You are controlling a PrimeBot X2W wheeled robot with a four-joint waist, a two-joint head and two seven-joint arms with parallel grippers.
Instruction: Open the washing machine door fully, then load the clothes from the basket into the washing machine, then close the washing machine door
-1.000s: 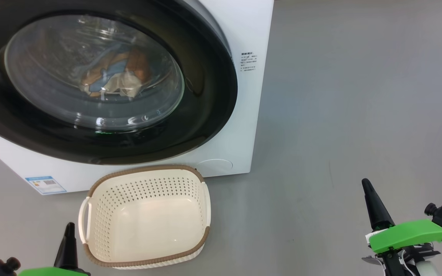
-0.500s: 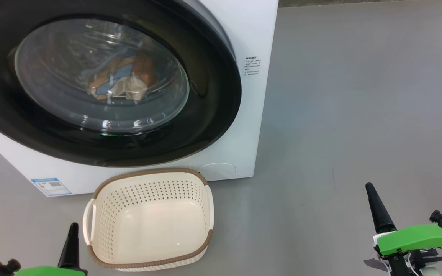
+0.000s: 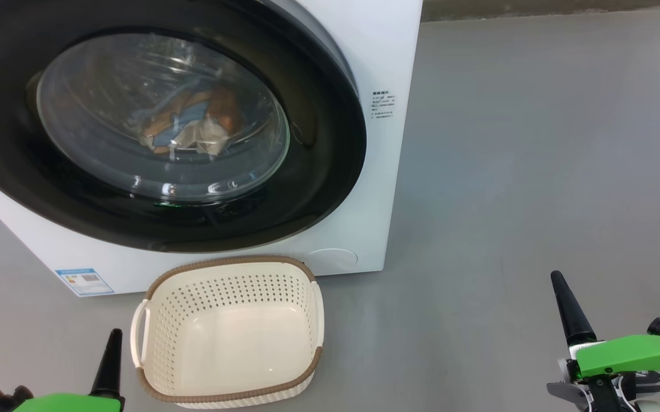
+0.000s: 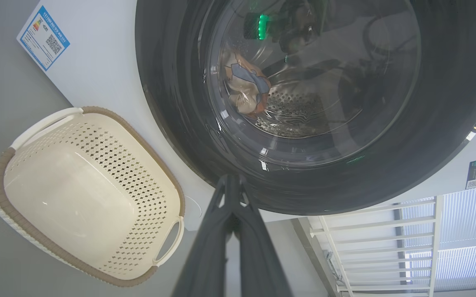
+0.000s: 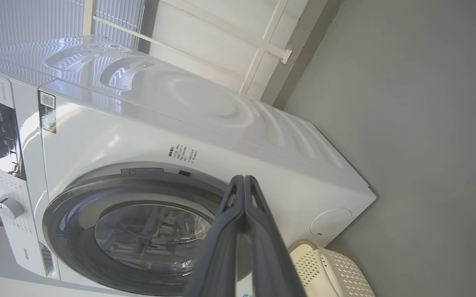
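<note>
Head camera shifted, left gripper [image 3: 115,339] and right gripper [image 3: 559,284] closed, empty

White washing machine [image 3: 390,51], glossy black door [image 3: 321,171], blue and orange-brown clothes [image 3: 193,123]; cream basket [image 3: 227,286], dotted perforations, brown woven rim; grey floor [image 3: 536,171].

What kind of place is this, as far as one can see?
Probably a laundry area: a big white front-loading washing machine, a cream perforated plastic basket on a smooth grey floor.

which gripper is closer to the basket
Left. The left gripper sits just beside the basket, at its left side; the right gripper hangs well off to its right.
</note>
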